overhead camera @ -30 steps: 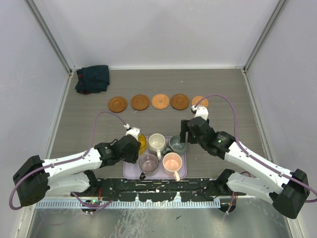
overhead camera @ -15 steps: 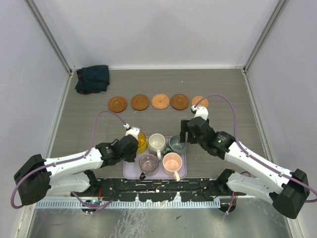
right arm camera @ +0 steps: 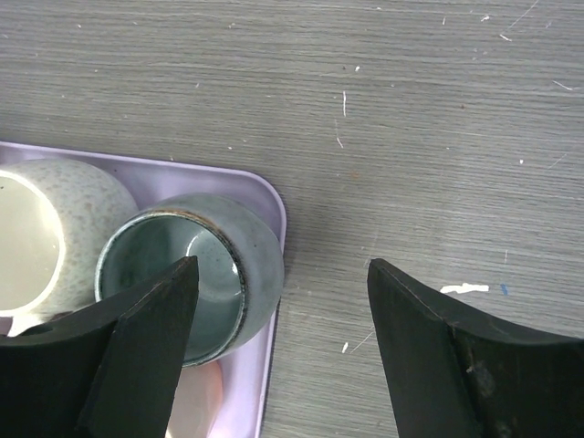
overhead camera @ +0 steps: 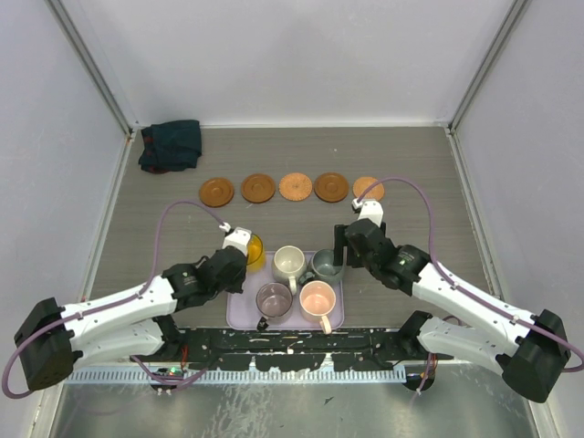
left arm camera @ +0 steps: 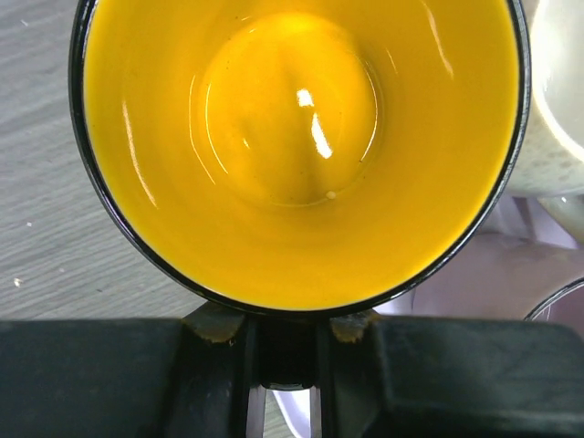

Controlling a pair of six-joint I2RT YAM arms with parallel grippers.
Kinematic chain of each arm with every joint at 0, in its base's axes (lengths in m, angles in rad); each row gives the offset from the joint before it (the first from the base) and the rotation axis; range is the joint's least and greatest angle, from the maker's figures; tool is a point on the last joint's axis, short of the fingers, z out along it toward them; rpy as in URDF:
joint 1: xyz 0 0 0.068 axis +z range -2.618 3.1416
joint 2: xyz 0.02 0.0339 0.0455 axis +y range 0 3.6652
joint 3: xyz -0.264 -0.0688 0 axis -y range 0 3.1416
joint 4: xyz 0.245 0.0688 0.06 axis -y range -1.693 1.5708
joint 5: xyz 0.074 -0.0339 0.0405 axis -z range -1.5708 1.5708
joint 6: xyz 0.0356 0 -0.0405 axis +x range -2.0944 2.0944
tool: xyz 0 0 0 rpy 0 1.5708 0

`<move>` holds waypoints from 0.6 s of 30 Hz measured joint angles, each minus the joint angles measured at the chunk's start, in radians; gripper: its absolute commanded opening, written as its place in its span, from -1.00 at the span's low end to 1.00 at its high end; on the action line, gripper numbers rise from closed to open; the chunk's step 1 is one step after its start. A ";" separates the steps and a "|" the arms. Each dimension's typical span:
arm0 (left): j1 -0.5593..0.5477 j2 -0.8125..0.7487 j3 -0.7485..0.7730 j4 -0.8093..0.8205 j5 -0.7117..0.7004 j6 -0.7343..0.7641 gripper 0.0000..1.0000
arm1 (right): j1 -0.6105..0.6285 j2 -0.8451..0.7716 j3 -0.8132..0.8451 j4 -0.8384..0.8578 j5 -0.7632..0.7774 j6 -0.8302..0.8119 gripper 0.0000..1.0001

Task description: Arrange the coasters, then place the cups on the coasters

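Observation:
Several round wooden coasters (overhead camera: 296, 186) lie in a row across the far part of the table. My left gripper (overhead camera: 239, 257) (left arm camera: 283, 330) is shut on the handle of the yellow cup (overhead camera: 254, 247) (left arm camera: 292, 146), which hangs by the tray's far-left corner; the fingers hide the handle. The cream-white cup (overhead camera: 289, 263), grey-green cup (overhead camera: 326, 265) (right arm camera: 263, 260), mauve cup (overhead camera: 273, 298) and pink cup (overhead camera: 318, 297) stand on the lavender tray (overhead camera: 239, 316). My right gripper (overhead camera: 339, 245) (right arm camera: 283, 274) stands open over the grey-green cup's right side, one finger above its mouth and the other above bare table.
A dark teal cloth (overhead camera: 171, 144) lies bunched in the far left corner. White walls close in the table on three sides. A black rail (overhead camera: 292, 347) runs along the near edge between the arm bases.
The left jaws have closed on the yellow cup's handle, and the cup has shifted a little left and away from the tray. The right arm has barely moved.

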 measured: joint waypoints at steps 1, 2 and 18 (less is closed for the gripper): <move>0.000 -0.006 0.005 0.001 -0.011 0.005 -1.00 | 0.000 0.000 -0.003 0.000 0.004 0.000 0.58; 0.000 -0.010 0.011 0.000 -0.023 0.011 -1.00 | 0.000 0.000 -0.005 0.001 0.008 0.000 0.58; 0.275 0.137 0.201 0.067 -0.074 0.195 -1.00 | 0.000 -0.027 -0.053 0.121 0.182 -0.001 0.72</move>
